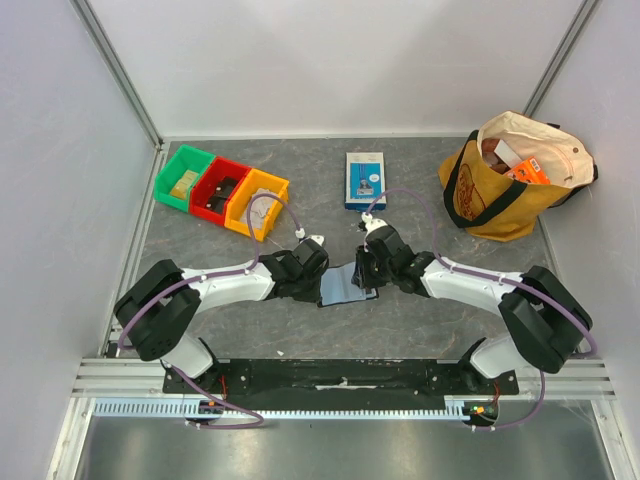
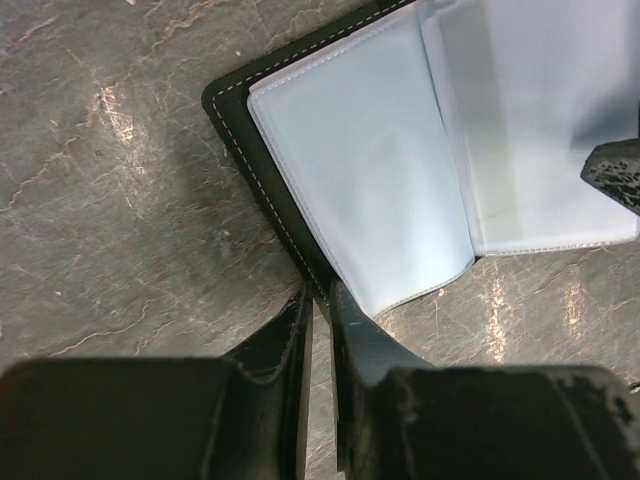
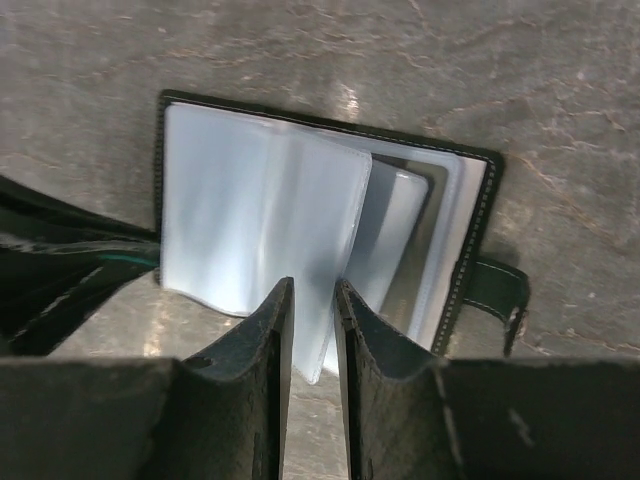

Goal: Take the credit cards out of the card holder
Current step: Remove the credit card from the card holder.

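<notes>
At the far left stand 3 bins, 1 green (image 1: 183,178), 1 red (image 1: 220,190) and 1 yellow (image 1: 256,203), well apart from the work. Next comes the left gripper (image 2: 318,320). Its jaws are drawn close, and the black rim of the 1 card holder (image 2: 235,120) runs in between their tips, so it appears clamped on the cover's left edge. The holder lies open and flat on the table (image 1: 400,330), midway between the 2 arms. Its long axis runs left to right from one gripper to the other, and its clear sleeves (image 3: 250,210) face up; at least 3 leaves can be counted. The right gripper (image 3: 315,320) sits at the holder's right half. Its jaws stand narrowly apart astride the free lower edge of 1 lifted leaf, but whether they nip it cannot be told. A strap tab (image 3: 495,285) juts from the cover's right edge. Of the credit cards, 0 show plainly. A duller patch under the right-hand leaves may be 1, though that is unclear. The right arm looks better placed for the coming pull, since the leaf edges open toward it while the left anchors the cover. Beyond lie 1 blue-and-white box (image 1: 365,180) and, far right, 1 yellow bag (image 1: 505,185).
</notes>
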